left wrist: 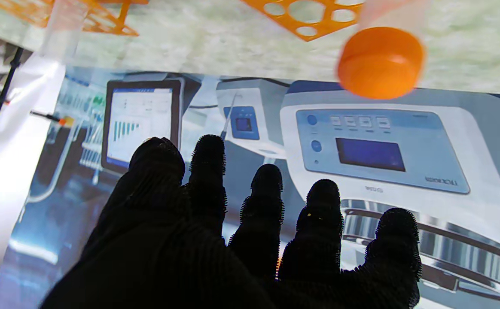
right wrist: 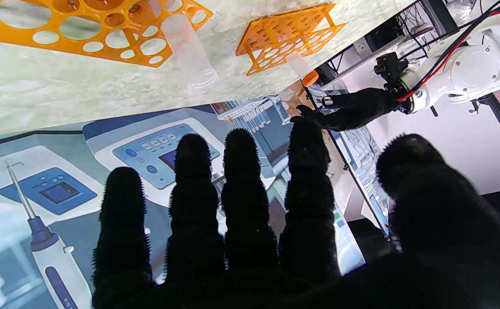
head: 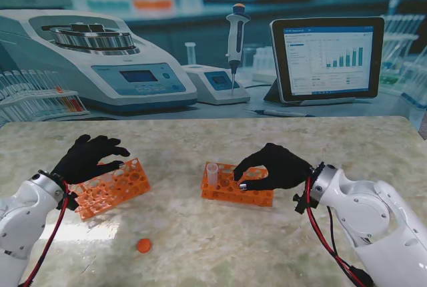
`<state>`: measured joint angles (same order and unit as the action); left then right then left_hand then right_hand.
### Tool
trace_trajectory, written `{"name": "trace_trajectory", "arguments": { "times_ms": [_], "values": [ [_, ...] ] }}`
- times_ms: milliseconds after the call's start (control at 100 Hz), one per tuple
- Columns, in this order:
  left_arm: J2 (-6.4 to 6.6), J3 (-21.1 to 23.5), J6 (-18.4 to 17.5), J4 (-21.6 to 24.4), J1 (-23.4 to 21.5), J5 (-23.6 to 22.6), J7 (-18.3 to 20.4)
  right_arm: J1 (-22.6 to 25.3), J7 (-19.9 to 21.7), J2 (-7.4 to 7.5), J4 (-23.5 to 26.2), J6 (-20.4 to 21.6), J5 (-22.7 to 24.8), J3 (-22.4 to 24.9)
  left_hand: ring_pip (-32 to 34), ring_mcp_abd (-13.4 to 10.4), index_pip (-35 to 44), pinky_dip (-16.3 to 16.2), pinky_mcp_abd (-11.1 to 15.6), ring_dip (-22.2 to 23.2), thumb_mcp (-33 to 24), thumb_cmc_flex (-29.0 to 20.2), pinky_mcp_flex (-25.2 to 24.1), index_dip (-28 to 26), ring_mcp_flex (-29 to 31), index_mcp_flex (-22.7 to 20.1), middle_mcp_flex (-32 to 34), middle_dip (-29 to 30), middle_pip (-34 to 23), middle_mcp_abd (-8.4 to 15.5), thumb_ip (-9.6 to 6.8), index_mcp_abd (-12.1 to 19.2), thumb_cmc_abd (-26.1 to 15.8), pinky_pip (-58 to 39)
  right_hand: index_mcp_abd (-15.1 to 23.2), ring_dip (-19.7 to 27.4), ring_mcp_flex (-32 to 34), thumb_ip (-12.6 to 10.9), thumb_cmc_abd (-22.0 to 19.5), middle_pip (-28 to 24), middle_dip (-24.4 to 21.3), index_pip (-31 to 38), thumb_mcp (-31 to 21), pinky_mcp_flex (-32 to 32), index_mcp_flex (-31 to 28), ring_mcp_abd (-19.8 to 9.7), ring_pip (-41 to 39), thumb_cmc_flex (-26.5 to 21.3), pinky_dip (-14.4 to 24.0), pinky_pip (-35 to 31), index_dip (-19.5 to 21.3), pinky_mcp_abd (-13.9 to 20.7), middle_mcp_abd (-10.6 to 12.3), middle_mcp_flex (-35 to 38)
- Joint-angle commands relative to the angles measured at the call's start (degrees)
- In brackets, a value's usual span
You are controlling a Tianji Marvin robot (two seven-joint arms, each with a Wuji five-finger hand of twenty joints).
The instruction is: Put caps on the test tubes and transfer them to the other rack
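Two orange racks lie on the marble table. My left hand (head: 90, 157) hovers open over the left rack (head: 113, 188), its fingers (left wrist: 267, 201) stretched out with nothing between them. A tube with an orange cap (left wrist: 381, 62) stands in that rack (left wrist: 314, 19), just beyond the fingertips; in the stand view the hand hides it. My right hand (head: 275, 167) is open over the right rack (head: 233, 190), fingers (right wrist: 241, 189) spread and empty. One clear uncapped tube (head: 212, 173) stands in the right rack's left end (right wrist: 187, 49). A loose orange cap (head: 144, 245) lies on the table nearer to me.
A printed lab backdrop with centrifuge, pipette and tablet (head: 327, 57) rises at the table's far edge. Marble surface (head: 200, 247) stretches between the racks and in front of them. The left arm (right wrist: 456, 73) shows in the right wrist view.
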<state>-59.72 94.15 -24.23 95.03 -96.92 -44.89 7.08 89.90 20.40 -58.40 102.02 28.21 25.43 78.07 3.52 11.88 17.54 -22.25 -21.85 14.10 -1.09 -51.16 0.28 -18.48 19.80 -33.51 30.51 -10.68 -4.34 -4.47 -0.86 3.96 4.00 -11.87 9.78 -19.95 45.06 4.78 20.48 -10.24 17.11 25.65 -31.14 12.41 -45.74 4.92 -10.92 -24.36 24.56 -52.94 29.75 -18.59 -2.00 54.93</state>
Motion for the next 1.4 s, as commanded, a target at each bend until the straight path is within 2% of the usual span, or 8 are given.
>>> {"name": "trace_trajectory", "arguments": {
  "times_ms": [0,90,190,370,630,850,1080,1390],
  "values": [
    [-0.54,-0.87,0.77,1.29,-0.17,0.49,0.48,1.20,-0.34,-0.17,0.49,0.38,0.28,0.29,-0.80,1.29,-1.97,2.12,-2.19,-0.98,1.44,1.67,-0.04,1.21,-1.11,1.62,-1.71,1.51,1.03,-1.29,0.08,-0.89,-3.21,2.72,0.46,0.66,-0.75,-1.34,-2.14,0.45,0.62,0.22,1.01,-0.91,0.22,-0.56,0.53,1.42,-0.74,0.60,0.35,-1.20,1.51,-0.82],
    [-0.59,-1.98,1.43,1.79,-0.17,0.84,0.58,2.10,-0.93,-0.25,0.75,0.95,0.67,1.05,-0.62,1.47,-2.82,2.13,-2.74,-0.94,1.74,2.41,0.30,1.81,-0.58,2.19,-1.54,1.56,1.06,-1.40,0.16,-1.57,-3.78,2.59,0.31,0.65,-0.64,-1.33,-2.16,0.49,0.60,0.27,1.01,-0.93,0.08,-0.56,0.49,1.43,-0.76,0.63,0.36,-1.24,1.58,-0.91],
    [-0.78,-3.71,2.69,2.28,-0.15,2.41,0.64,3.05,-1.73,-0.37,0.93,1.52,1.05,1.79,-0.36,2.03,-4.07,2.20,-4.76,-0.85,1.93,3.29,1.32,2.71,0.49,2.95,-1.60,1.68,1.24,-1.50,0.31,-2.13,-4.55,2.24,0.40,0.67,-0.68,-1.33,-2.19,0.48,0.60,0.19,0.99,-0.90,0.22,-0.66,0.52,1.44,-0.76,0.61,0.33,-1.22,1.57,-0.88],
    [-1.43,-8.19,5.21,1.16,1.32,5.37,-1.39,4.20,-2.30,-0.38,1.01,2.62,1.75,2.75,-0.17,2.57,-5.61,2.89,-6.66,-0.77,1.97,4.11,2.38,4.20,2.00,3.45,-1.20,2.04,1.49,-2.34,0.48,-3.27,-5.05,1.94,0.39,0.71,-0.69,-1.32,-2.25,0.53,0.57,0.09,1.02,-0.92,0.35,-0.92,0.56,1.42,-0.79,0.63,0.29,-1.17,1.45,-0.92],
    [-2.09,-14.25,9.99,1.66,2.55,8.93,-2.37,5.49,-3.52,-0.60,0.72,3.37,2.21,3.95,-0.21,2.57,-7.03,3.59,-6.53,-0.74,2.08,4.82,2.36,5.69,2.14,3.88,-1.30,2.58,1.89,-2.90,0.67,-4.52,-5.67,1.75,0.17,0.81,-0.67,-1.33,-2.29,0.64,0.47,-0.14,1.14,-0.88,0.70,-0.85,0.62,1.29,-0.94,0.79,0.19,-1.14,1.40,-1.12],
    [-2.55,-18.31,12.27,1.39,3.90,11.43,-3.17,5.75,-4.85,-0.87,-0.61,3.46,2.70,3.77,-0.27,2.40,-7.08,4.08,-6.24,-0.75,2.09,5.10,2.12,6.11,1.91,3.63,-1.23,2.67,1.85,-2.79,0.75,-4.37,-5.79,1.83,-0.82,0.92,-0.68,-1.34,-2.32,0.87,0.26,-0.84,1.18,-0.84,1.70,-0.98,0.70,1.19,-1.07,0.84,-0.12,-1.09,1.32,-1.46],
    [-3.02,-21.32,13.50,0.55,4.87,12.60,-4.80,5.18,-6.48,-1.20,-2.52,2.75,3.86,2.80,-0.24,2.15,-6.89,4.40,-6.03,-0.73,2.03,5.03,2.23,6.21,1.98,3.26,-1.07,2.67,1.80,-2.93,0.77,-4.50,-5.81,1.78,-3.25,1.06,-0.91,-1.33,-2.37,1.24,-0.05,-2.58,1.21,-0.95,4.00,-1.08,0.83,1.23,-1.32,1.07,-0.94,-0.99,1.02,-2.28],
    [-3.59,-23.06,14.40,-0.31,4.79,13.66,-7.04,3.78,-10.71,-2.00,-5.44,0.90,6.80,0.31,-0.18,1.97,-6.70,4.71,-5.69,-0.64,2.04,4.90,2.11,6.19,2.00,2.80,-0.99,2.64,1.82,-2.93,0.79,-4.68,-5.80,1.76,-5.40,2.31,-2.34,-1.34,-2.19,2.57,-1.34,-4.58,1.01,-2.08,5.95,-0.83,2.10,1.48,-2.98,3.07,-2.11,-1.00,0.48,-4.53]
  ]
}}
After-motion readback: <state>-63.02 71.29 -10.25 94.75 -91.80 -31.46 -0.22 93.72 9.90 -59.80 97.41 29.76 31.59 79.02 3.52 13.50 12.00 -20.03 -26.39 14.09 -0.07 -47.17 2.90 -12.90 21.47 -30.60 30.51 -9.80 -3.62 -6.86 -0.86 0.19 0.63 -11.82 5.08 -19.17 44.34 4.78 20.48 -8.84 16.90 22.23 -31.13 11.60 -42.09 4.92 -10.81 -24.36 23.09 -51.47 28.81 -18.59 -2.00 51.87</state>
